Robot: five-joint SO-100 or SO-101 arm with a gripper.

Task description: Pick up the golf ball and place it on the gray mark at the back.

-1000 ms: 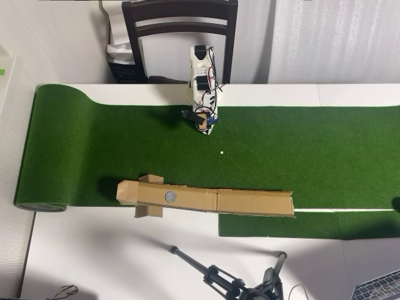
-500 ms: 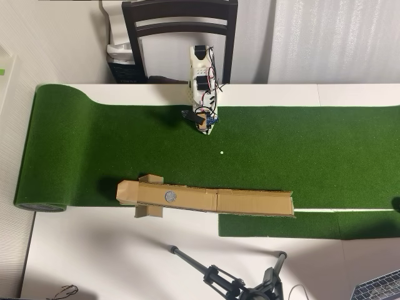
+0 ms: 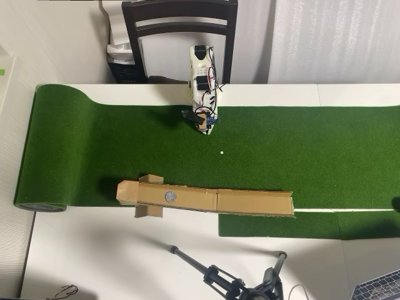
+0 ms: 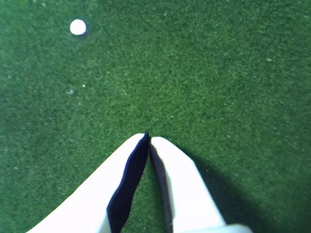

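Note:
The white golf ball lies on the green turf mat, below and a little right of the arm in the overhead view. In the wrist view the ball sits at the top left, well away from my gripper. My gripper has white fingers shut together with nothing between them, hovering over bare turf. In the overhead view the gripper points down the picture. The gray round mark sits on a long cardboard ramp at the mat's lower edge.
A dark chair stands behind the arm's base. A black tripod lies on the white table at the bottom. A laptop corner shows at the bottom right. Open turf stretches left and right of the arm.

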